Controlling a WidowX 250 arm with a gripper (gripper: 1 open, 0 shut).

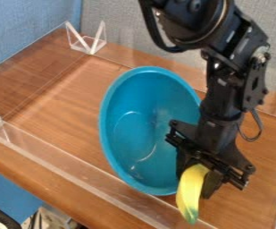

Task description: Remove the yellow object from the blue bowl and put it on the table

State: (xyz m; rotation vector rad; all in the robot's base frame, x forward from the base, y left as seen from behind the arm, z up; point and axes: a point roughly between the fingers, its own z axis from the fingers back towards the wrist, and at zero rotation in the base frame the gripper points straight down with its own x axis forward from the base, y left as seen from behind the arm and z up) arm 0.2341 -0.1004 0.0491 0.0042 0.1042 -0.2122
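One black arm enters from the top of the frame and descends toward the lower right. The wrist is near vertical, the tool point(200, 172) pointing straight down. Its jaws stand partly apart, clamped on the upper end of the yellow object point(191, 192), which hangs below them. Cables loop along the forearm beside the wrist.

1 blue bowl point(134, 121), 1 yellow object point(191, 194)

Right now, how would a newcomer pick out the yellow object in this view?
Find the big blue bowl tipped on the table. Just off its lower right rim, the black claw holds the yellow object, which hangs down toward the clear front wall. It is the only yellow, banana-shaped piece here, with a greenish tip.
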